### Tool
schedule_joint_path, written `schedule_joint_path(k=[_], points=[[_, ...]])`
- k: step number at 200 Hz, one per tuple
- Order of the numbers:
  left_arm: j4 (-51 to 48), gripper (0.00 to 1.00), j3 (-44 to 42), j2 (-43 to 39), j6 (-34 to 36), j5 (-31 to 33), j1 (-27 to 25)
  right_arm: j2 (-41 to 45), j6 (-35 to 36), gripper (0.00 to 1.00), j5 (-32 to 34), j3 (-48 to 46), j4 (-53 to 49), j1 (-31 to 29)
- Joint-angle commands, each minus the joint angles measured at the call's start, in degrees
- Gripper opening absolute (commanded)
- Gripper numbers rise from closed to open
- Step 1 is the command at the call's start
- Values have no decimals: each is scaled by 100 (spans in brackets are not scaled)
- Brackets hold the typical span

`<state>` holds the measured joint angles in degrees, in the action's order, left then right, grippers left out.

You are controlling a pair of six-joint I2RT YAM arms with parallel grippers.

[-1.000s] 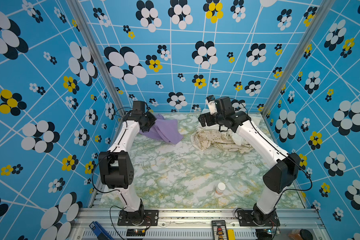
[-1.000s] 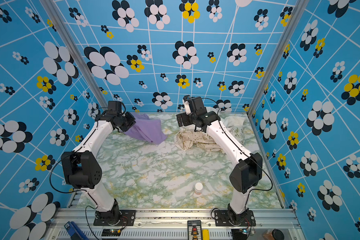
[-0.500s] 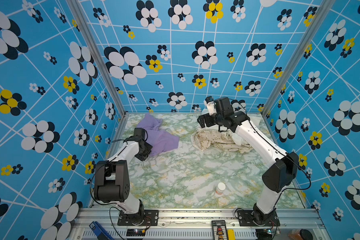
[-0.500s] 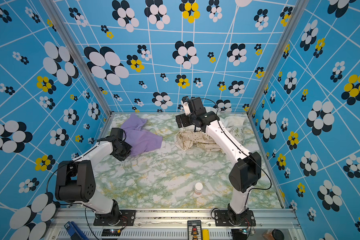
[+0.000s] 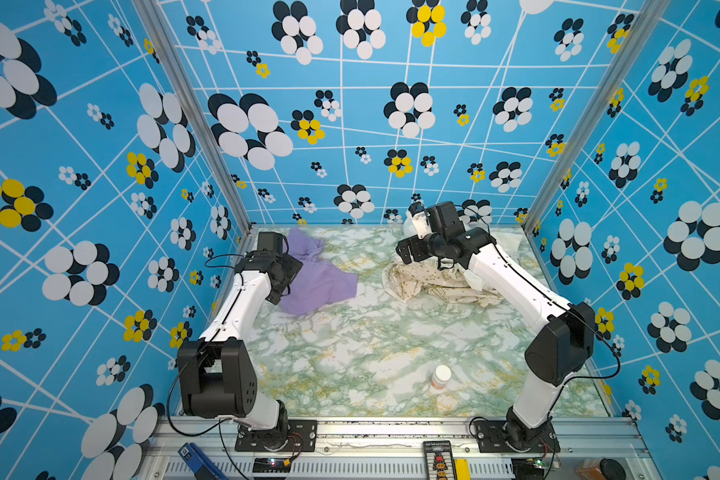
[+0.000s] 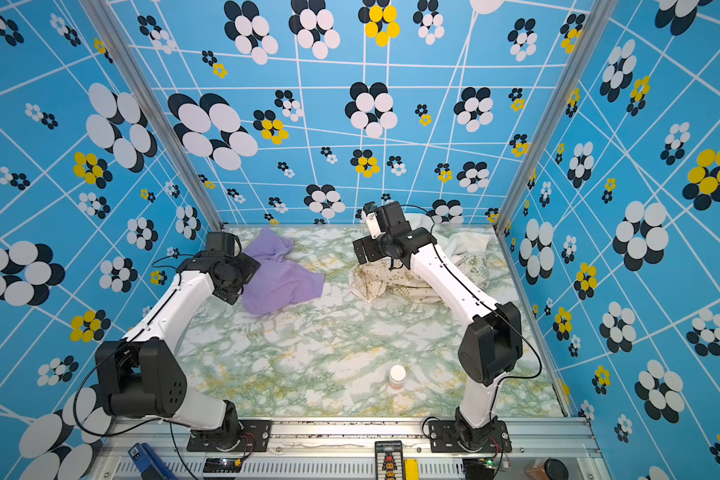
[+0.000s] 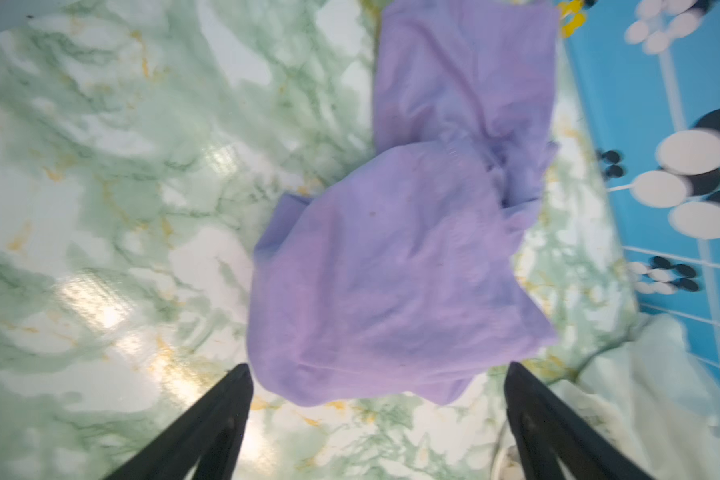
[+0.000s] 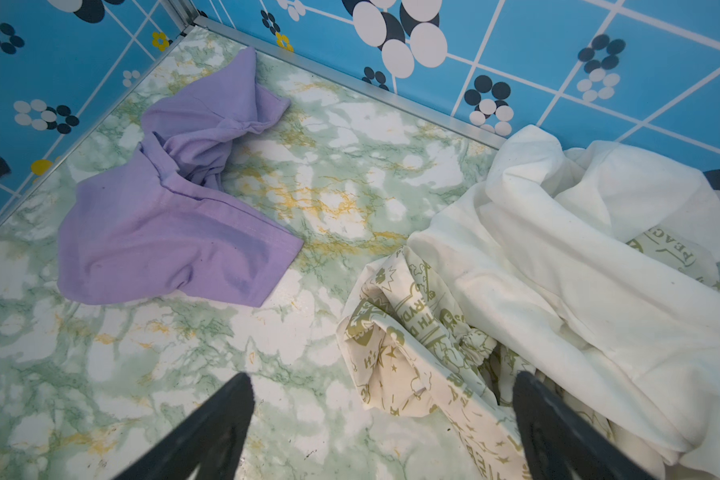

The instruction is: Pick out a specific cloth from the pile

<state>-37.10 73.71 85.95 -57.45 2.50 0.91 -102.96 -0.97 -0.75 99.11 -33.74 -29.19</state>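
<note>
Lying clear of the pile (image 5: pixel 433 282): lavender cloth (image 5: pixel 316 282), both grippers empty

The marble-print table (image 5: pixel 371 340) carries everything. The pile sits back right, a plain white cloth (image 8: pixel 578 257) heaped over a cream star-print cloth (image 8: pixel 412 340). The lavender cloth lies crumpled back left, apart from the pile with bare table between.

It is judged soft, light, limp and not fragile. It will drape and drag, and may slip out of a thin pinch. The best hold is probably the bunched fold near its middle, else the free corner facing the pile.

The left gripper (image 7: pixel 377 366) hovers over the cloth's edge, jaws spread wide, holding nothing. The right gripper (image 8: pixel 381 378) hangs at the pile's edge, equally wide and empty.

The blue flowered wall (image 5: pixel 221 216) is close beside the cloth and cramps approach from that side. A white-capped bottle (image 5: pixel 440 376) sits at the front, well apart and not in the way.
</note>
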Motion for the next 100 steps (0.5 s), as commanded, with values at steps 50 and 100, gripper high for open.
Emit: schedule_joint_path(k=[50, 100], points=[[727, 99, 779, 1019, -176, -897, -337, 517, 29, 99, 72, -322, 230, 63], [1311, 99, 463, 1994, -372, -1267, -580, 554, 37, 99, 154, -300, 146, 80]])
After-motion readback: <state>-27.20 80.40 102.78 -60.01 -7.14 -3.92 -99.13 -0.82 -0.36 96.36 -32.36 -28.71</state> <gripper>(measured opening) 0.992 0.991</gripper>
